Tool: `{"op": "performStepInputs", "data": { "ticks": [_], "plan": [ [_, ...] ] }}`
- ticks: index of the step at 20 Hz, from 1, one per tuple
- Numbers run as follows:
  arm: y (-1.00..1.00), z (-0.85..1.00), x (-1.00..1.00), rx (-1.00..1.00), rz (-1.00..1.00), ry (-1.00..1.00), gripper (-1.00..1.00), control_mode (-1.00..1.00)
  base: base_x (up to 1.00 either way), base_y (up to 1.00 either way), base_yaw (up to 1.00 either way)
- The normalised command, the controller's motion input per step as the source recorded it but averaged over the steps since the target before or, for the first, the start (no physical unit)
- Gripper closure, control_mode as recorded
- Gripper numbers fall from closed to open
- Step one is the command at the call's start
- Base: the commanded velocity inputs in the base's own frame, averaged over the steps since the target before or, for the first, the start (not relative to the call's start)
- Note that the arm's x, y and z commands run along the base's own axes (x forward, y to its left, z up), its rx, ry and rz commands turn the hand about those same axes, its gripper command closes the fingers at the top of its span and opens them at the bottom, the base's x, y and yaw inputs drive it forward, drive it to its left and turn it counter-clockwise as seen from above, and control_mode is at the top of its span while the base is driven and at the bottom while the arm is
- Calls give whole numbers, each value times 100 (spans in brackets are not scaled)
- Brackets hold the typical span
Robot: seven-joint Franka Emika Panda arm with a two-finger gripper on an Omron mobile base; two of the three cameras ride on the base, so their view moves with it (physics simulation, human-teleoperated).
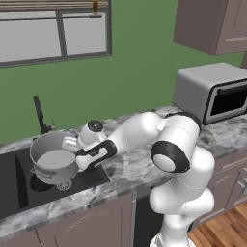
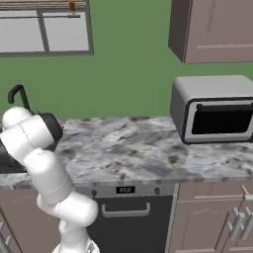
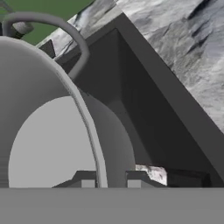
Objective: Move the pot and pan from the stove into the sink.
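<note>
Grey microwave (image 2: 213, 108) sits on the marble counter (image 2: 133, 148) against the green wall (image 2: 128, 64), brownish upper cabinets (image 2: 212, 29) above it. Window (image 1: 50, 31) off to the left, dishwasher (image 2: 126, 215) under the counter.

A grey marbled worktop (image 2: 128, 148) runs below the green wall, with the dark sink (image 1: 14, 188) sunk into its left part and a silver microwave (image 2: 213, 108) standing at its right end.
</note>
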Motion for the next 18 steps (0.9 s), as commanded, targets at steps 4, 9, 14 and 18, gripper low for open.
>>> {"op": "performStepInputs", "data": {
  "ticks": [4, 9, 14, 18],
  "plan": [
    [21, -9, 10, 0, 0, 0, 100, -100, 0, 0, 0],
    [4, -2, 3, 0, 0, 0, 100, -100, 0, 0, 0],
    [20, -17, 18, 0, 0, 0, 100, -100, 0, 0, 0],
    [22, -27, 21, -3, 0, 1, 100, -100, 0, 0, 0]
  ]
}}
